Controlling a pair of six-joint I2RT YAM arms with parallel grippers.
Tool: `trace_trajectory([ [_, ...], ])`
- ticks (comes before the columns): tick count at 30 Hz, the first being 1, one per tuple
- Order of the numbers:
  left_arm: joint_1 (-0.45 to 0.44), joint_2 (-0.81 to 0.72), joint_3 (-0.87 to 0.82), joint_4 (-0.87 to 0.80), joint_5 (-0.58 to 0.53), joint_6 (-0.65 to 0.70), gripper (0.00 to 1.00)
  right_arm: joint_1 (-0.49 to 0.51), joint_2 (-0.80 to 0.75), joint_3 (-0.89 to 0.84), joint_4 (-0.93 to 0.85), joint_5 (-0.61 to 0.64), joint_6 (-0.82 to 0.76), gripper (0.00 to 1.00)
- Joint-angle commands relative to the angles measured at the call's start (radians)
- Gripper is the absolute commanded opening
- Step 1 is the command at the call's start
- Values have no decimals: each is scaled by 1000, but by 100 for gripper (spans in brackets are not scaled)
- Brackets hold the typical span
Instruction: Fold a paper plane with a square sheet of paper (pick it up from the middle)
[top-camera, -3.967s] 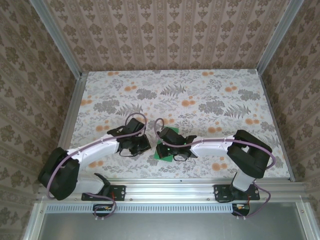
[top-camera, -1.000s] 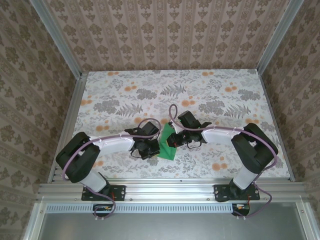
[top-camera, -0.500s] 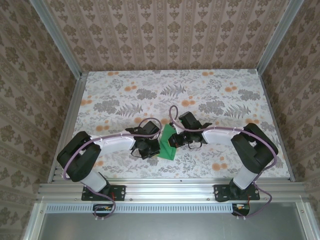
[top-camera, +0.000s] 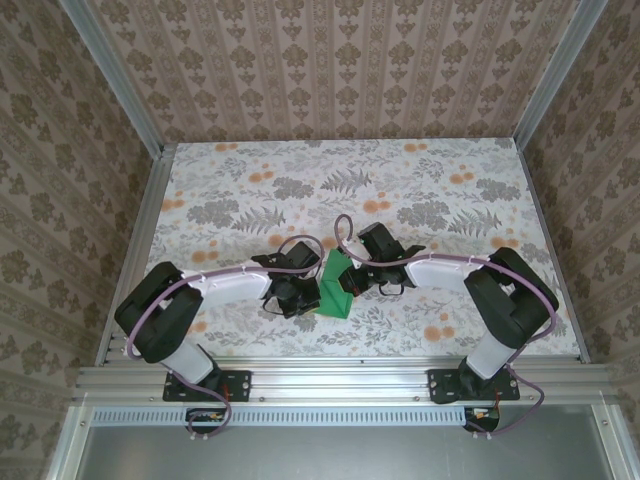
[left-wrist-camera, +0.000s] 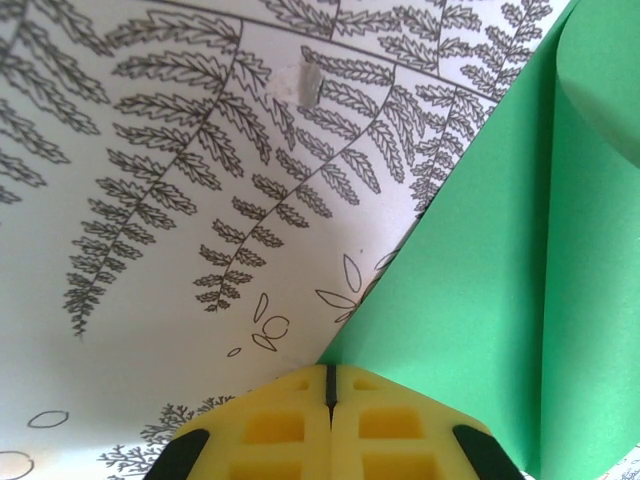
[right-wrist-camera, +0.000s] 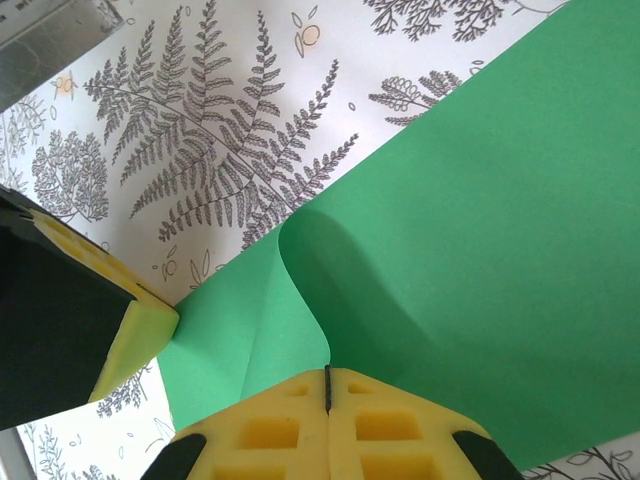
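My right pincer (right-wrist-camera: 327, 378) pinches the paper's (right-wrist-camera: 480, 230) curled flap and my left pincer (left-wrist-camera: 329, 375) is closed at its corner, so an uneven pull could skew the crease.

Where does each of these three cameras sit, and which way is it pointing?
Top camera: fixed above and behind the arms, looking down on the table; both whole arms show, left claw and right claw meeting at the green paper.
Left wrist: rides the left arm, looking past its own shut claw at the paper's edge.
Right wrist: rides the right arm, looking past its shut claw at a raised fold.
Shared: both wrist views catch the same paper and fern-print table.
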Motion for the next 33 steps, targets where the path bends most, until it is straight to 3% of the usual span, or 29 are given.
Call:
trace_trajectory([
  [1, -8, 40, 3, -67, -47, 28, 0, -3, 15, -12, 17, -70, -5, 7],
  [13, -9, 42, 13, -77, -47, 35, 0, -3, -16, -59, 32, 68, -16, 7],
  [33, -14, 45, 32, -88, -53, 47, 0, -3, 41, -37, 50, 49, -29, 7],
])
